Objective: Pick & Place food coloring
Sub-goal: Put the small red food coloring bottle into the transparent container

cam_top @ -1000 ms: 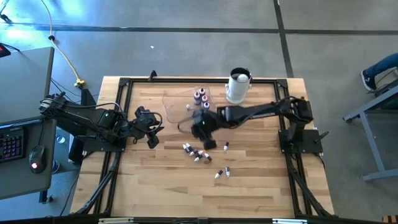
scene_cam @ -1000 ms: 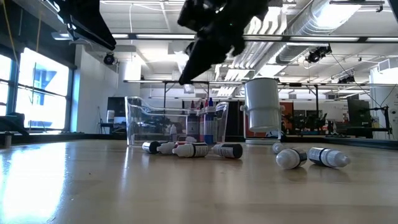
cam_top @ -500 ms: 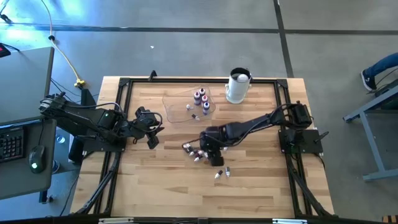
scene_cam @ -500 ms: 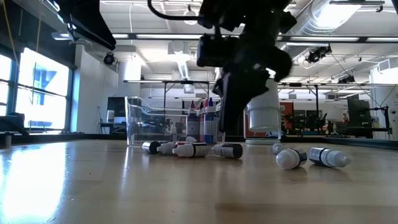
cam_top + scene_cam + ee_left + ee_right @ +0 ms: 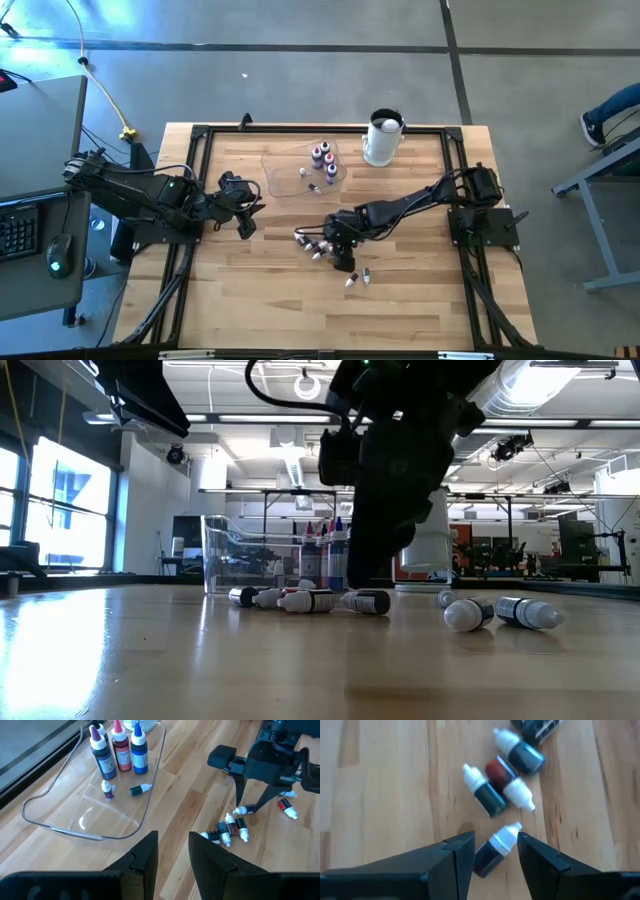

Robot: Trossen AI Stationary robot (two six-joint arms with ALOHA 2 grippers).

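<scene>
No text, label, brand, number or sign can be read in any of the views. The small food coloring bottles lying on the table and those standing in the clear tray show only white caps and coloured bodies, with no lettering that can be made out. The white cylindrical container shows a plain side, and the room beyond the table in the low view has no sign that can be made out.
</scene>
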